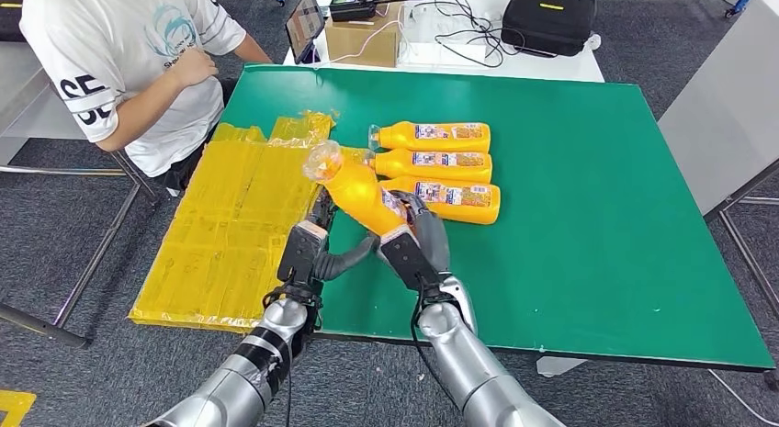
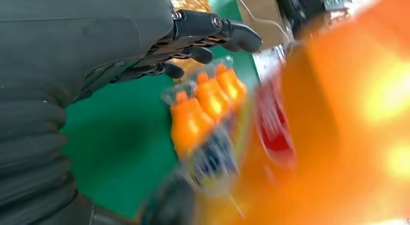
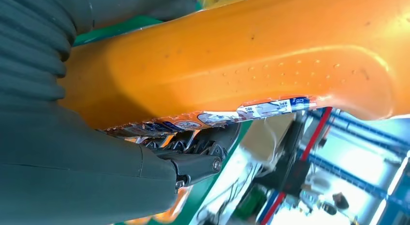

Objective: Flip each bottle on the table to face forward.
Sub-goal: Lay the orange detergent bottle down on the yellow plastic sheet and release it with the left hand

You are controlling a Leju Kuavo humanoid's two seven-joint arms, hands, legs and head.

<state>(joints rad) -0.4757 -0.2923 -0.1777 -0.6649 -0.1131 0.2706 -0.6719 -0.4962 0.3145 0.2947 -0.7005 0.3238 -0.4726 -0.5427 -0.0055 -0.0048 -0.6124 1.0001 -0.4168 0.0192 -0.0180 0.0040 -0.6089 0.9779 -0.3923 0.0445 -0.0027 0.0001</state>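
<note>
My right hand [image 1: 419, 244] grips an orange bottle [image 1: 359, 194] by its lower body and holds it tilted above the green table [image 1: 588, 216], clear cap pointing up and to the far left. Up close, the bottle [image 3: 241, 55] lies across that hand [image 3: 72, 172], its label edge against the fingers. My left hand [image 1: 308, 245] is beside the bottle with fingers stretched out and thumb reaching toward its base. In the left wrist view the fingers [image 2: 193, 36] are spread. Three more orange bottles [image 1: 441, 163] lie side by side on the table, labels up.
Yellow plastic sheets [image 1: 230, 225] cover the table's left part and hang over its edge. A person in a white shirt [image 1: 129, 60] sits at the far left corner. Beyond the table stand a cardboard box [image 1: 363, 37] and a black bag [image 1: 547, 21].
</note>
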